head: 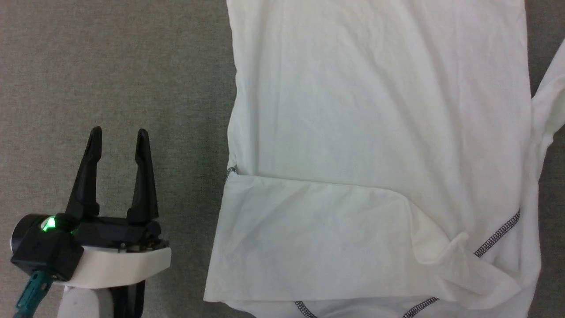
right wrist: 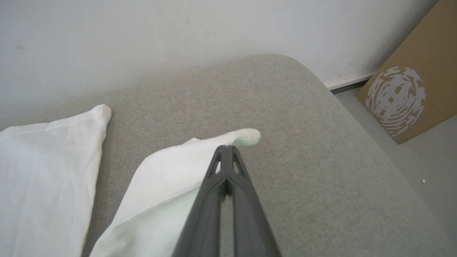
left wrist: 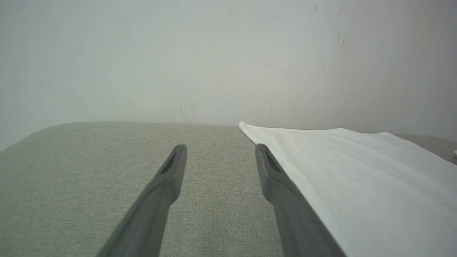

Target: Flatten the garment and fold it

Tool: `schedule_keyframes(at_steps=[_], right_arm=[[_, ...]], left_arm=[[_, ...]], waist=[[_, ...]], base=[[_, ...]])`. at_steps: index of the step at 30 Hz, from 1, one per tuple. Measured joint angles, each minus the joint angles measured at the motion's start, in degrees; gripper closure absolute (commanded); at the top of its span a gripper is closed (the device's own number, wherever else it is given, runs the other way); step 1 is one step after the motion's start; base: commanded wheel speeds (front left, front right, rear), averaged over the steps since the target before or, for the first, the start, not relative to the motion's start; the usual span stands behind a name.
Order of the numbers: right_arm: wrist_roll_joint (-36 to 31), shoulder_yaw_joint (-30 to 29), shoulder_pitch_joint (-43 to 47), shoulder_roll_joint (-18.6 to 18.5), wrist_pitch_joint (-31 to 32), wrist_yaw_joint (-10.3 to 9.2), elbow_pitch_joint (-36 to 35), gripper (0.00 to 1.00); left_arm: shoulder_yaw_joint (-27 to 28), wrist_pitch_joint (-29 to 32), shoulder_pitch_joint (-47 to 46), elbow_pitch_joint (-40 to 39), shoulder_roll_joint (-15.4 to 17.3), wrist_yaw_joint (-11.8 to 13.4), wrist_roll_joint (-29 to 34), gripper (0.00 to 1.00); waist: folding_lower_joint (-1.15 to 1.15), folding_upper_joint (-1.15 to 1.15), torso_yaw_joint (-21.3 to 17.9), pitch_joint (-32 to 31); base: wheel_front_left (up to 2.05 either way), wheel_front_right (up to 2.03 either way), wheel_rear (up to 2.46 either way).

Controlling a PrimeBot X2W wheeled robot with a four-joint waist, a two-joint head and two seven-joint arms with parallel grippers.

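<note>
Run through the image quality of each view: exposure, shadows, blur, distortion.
Head view: the garment is bright, nearly washed out, creases faint; a green light glows at the base of the left hand. Left wrist view: its fingers blur toward the bottom edge; the table edge bows. Right wrist view: even light, soft shadow beside the sleeve, right hand sharp at its tips.

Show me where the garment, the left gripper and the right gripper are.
garment (head: pixel 379 97), head view, flat body panel.
left gripper (head: pixel 119 131), head view, midway between its open fingertips.
right gripper (right wrist: pixel 226 147), right wrist view, at its closed fingertips.
</note>
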Motion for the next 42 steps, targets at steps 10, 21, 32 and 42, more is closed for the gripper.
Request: schedule_keyframes(at_steps=[10, 21, 32, 42], right_arm=[[-1.12, -5.36, 6.43, 4.1, -1.72, 0.0, 4.43, 0.73], [-0.98, -1.4, 6.49, 2.9, -2.41, 0.0, 2.42, 0.0], [-3.47, -0.6, 1.26, 0.62, 3.93, 0.0, 1.59, 0.0], [-5.79, 1.43, 0.34, 0.71, 8.22, 0.0, 4.28, 0.0]], left_arm=[[-0.33, 0.11, 0.64, -0.32, 0.27, 0.0, 0.16, 0.0], [-0.4, 0.67, 1.91, -1.68, 0.88, 0.12, 0.55, 0.0], [-1.25, 1.11, 2.08, -3.24, 1.74, 0.13, 0.51, 0.0], [-1.32, 1.1, 0.26, -3.33, 2.87, 0.13, 0.29, 0.0]], waist=[[0.0, 0.0, -0.98, -1.55], [0.0, 0.0, -1.56, -2.95], [0.02, 0.0, -1.66, 0.56], [0.02, 0.0, -1.26, 4.63]], base=[[0.0, 0.0, 0.0], [0.0, 0.0, 0.0], [0.0, 0.0, 0.0], [0.0, 0.0, 0.0]])
